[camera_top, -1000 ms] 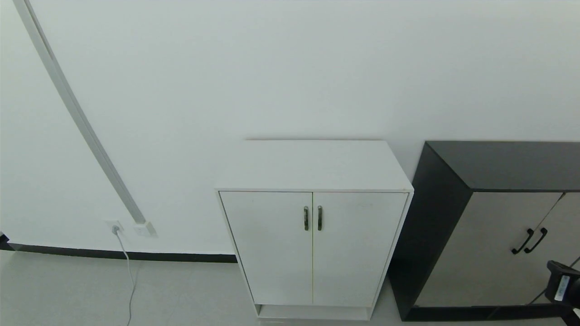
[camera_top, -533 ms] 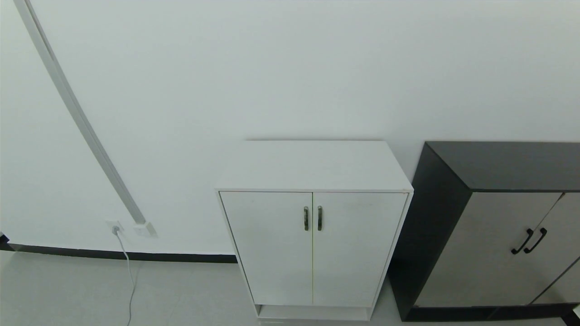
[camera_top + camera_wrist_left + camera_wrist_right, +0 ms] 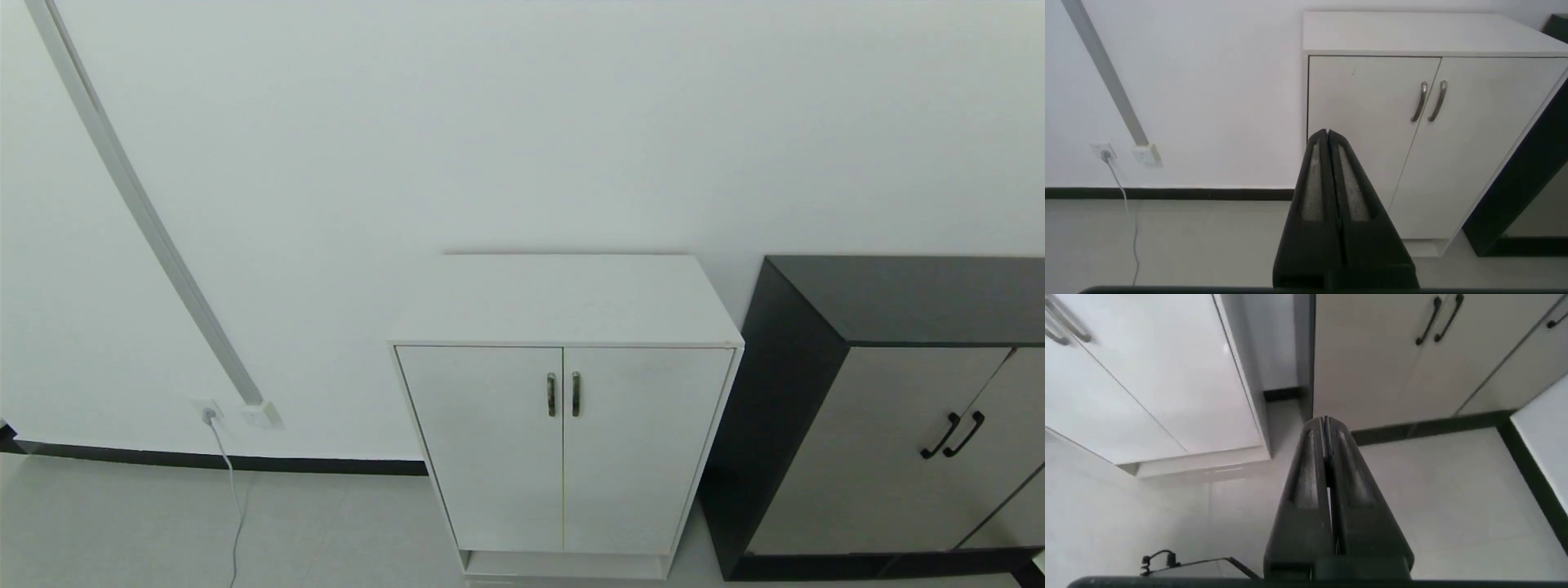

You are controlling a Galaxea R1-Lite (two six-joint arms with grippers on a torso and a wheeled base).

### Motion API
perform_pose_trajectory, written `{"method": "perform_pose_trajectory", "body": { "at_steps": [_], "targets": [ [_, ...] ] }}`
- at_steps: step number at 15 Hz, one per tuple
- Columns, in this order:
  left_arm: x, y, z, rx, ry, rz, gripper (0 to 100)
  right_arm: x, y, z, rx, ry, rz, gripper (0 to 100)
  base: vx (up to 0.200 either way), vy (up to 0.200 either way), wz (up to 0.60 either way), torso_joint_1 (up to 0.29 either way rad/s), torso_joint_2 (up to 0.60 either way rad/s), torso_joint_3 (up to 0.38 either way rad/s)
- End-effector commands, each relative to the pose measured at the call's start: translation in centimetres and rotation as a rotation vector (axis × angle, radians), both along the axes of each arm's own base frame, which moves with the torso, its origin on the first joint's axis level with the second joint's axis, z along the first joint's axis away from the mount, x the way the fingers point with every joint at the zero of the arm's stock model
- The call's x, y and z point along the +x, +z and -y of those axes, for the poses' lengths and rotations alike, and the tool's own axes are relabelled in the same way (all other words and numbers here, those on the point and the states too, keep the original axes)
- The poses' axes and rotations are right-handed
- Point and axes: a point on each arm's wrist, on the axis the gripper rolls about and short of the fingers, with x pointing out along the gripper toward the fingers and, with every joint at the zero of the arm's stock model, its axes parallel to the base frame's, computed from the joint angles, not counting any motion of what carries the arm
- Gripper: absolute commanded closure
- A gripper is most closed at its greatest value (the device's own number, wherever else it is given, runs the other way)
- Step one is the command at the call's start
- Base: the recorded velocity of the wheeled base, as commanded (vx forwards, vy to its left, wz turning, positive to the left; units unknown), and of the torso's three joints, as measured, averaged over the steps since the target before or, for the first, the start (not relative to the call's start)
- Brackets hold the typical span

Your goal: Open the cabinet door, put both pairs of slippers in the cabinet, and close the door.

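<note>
A white two-door cabinet [image 3: 563, 441] stands against the wall with both doors closed and two dark handles [image 3: 563, 394] side by side at the middle. My left gripper [image 3: 1328, 143] is shut with nothing in it, held well back from the cabinet [image 3: 1429, 122], higher than its handles [image 3: 1429, 100]. My right gripper [image 3: 1325, 429] is shut and empty too, held up and well back from the cabinets.
A black cabinet with grey doors [image 3: 890, 408] stands close on the white one's right. A wall socket with a cable [image 3: 214, 425] and a slanted cable duct [image 3: 131, 204] are on the left wall. Light tiled floor [image 3: 204, 531] lies in front.
The right arm's dark part, seen at the head view's lower right edge a second ago, has dropped out of that view. The cabinets have not moved.
</note>
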Motion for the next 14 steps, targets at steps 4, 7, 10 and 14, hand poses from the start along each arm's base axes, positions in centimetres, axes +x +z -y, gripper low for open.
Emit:
{"method": "perform_pose_trajectory", "body": {
  "at_steps": [4,7,10,14],
  "targets": [
    [0.0,0.0,0.0,0.000,0.000,0.000,100,-1.6,-1.4,-0.3,0.024,0.099,0.120,100,0.000,0.000,0.00,0.000,0.00,0.000],
    [0.0,0.0,0.0,0.000,0.000,0.000,100,-1.9,-1.8,-0.3,0.023,0.142,0.170,100,0.000,0.000,0.00,0.000,0.00,0.000],
    [0.0,0.0,0.0,0.000,0.000,0.000,100,-2.3,-1.9,-0.2,0.026,0.256,0.218,100,0.000,0.000,0.00,0.000,0.00,0.000],
    [0.0,0.0,0.0,0.001,0.000,-0.002,100,-1.8,-1.8,-0.1,0.040,0.337,0.155,100,0.000,0.000,0.00,0.000,0.00,0.000]
  ]
}}
